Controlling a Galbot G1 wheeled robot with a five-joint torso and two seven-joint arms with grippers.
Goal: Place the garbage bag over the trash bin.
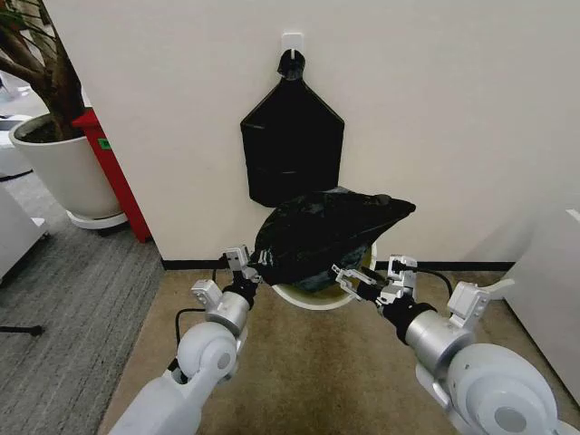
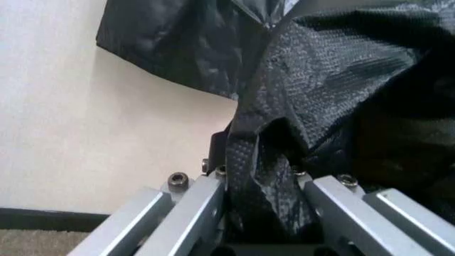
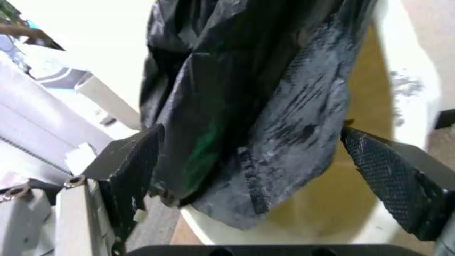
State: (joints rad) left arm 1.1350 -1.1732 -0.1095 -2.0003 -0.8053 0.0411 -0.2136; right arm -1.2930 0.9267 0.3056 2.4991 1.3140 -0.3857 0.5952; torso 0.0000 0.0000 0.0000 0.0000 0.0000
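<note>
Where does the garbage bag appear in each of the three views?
Head view: the garbage bag is at the centre, draped over the trash bin, between both grippers.
Left wrist view: it fills the middle and right, pinched between the left gripper fingers.
Right wrist view: it hangs between the open right gripper fingers.
Shared landmark: the cream wall.

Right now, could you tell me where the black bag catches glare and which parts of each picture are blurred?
Head view: even room light, and the garbage bag over the trash bin shows soft sheen on top. Left wrist view: the film pinched in the left hand gleams, its embossed grain sharp; the wall behind is soft. Right wrist view: streaky glare on the bag, with the right hand pads dark and slightly blurred.
</note>
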